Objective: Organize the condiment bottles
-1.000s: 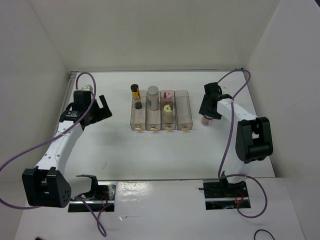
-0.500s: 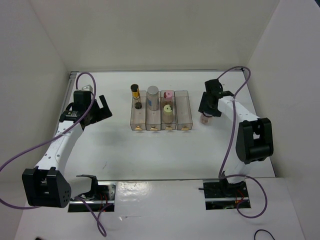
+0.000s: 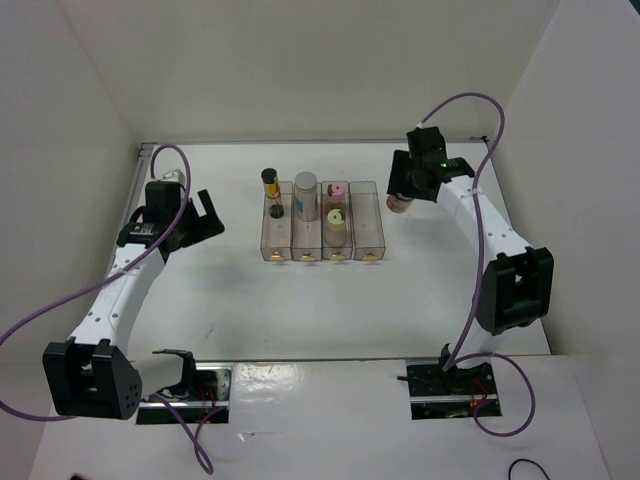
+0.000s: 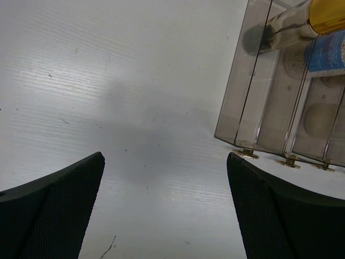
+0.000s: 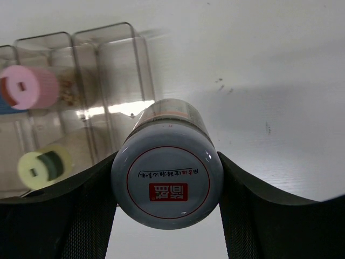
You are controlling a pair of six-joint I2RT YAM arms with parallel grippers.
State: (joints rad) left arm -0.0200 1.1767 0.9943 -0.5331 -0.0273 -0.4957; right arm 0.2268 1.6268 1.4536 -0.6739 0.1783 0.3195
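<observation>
My right gripper [image 3: 404, 192] is shut on the clear reddish-brown jar [image 3: 398, 204] and holds it off the table, just right of the bins' far end. In the right wrist view the jar's white lid [image 5: 167, 186] fills the gap between my fingers [image 5: 81, 216]. The dark bottle with a gold band [image 3: 270, 186] stands in the leftmost bin, the white grey-lidded bottle [image 3: 305, 196] in the second. The pink-lidded [image 3: 336, 190] and yellow-lidded [image 3: 335, 216] bottles share the third. My left gripper [image 3: 205, 216] is open and empty, left of the bins.
Several clear rectangular bins [image 3: 300, 250] stand side by side mid-table; the rightmost bin [image 3: 367, 222] holds nothing. White walls enclose the table on three sides. In the left wrist view the bins' near corner [image 4: 242, 108] lies to the upper right of the fingers.
My right gripper has lifted the reddish-brown jar off the table and carried it back and slightly left, toward the rightmost bin. The left arm has not moved.
</observation>
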